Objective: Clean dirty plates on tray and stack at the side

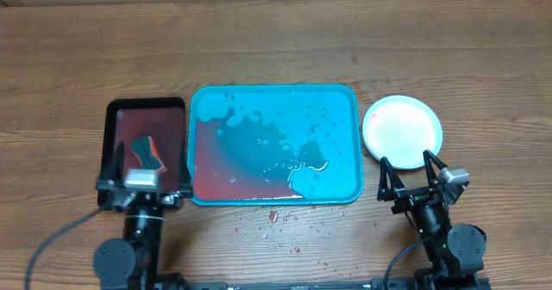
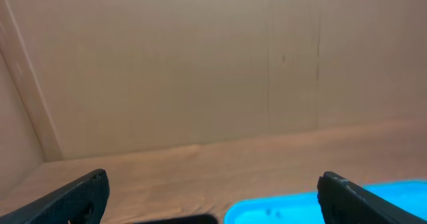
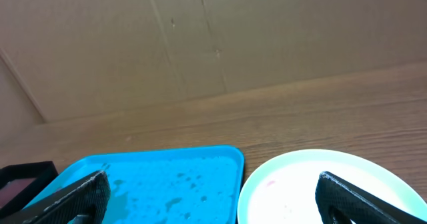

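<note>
- Left gripper (image 1: 147,162) is hanging at the lower left of the overhead view, above the near end of a small dark tray (image 1: 110,117). Its jaws are spread wide and holding nothing.
- Right gripper (image 1: 406,160) is hovering at the lower right, just at the near edge of the plate stack. Its jaws are also gaping wide, with nothing between them.
- White plate (image 1: 402,128) is sitting on top, right of centre and just beside the tray's right rim but off it. A light blue rim (image 1: 440,135) is peeking out beneath it; a third, yellow-green plate is not showing from any view.
- Teal tray (image 1: 352,96) is lying mid-frame with no plates on it. Water (image 1: 259,139) is pooling across it, and a reddish wash (image 1: 203,173) is gathering in its lower-left corner.
- By my reading the stacking is finishing or finished. Any pull-away is best done by lifting straight back from the stack, since the right jaws are flanking its near edge and a sideways swing could nudge it.
- In the right wrist view a faint pink mark is showing on the white plate (image 3: 300,184), so another wipe may be worth doing. A dark green and red sponge-like pad (image 1: 142,148) is lying in the dark tray, under the left gripper.
- Wooden table (image 1: 276,40), brown and plank-grained, is carrying drops and red flecks (image 1: 276,217) just below the tray's near rim, so that patch may be slippery.
- Plain tan wall (image 2: 200,64) with vertical seams is closing off the far side of the table in both wrist views.
</note>
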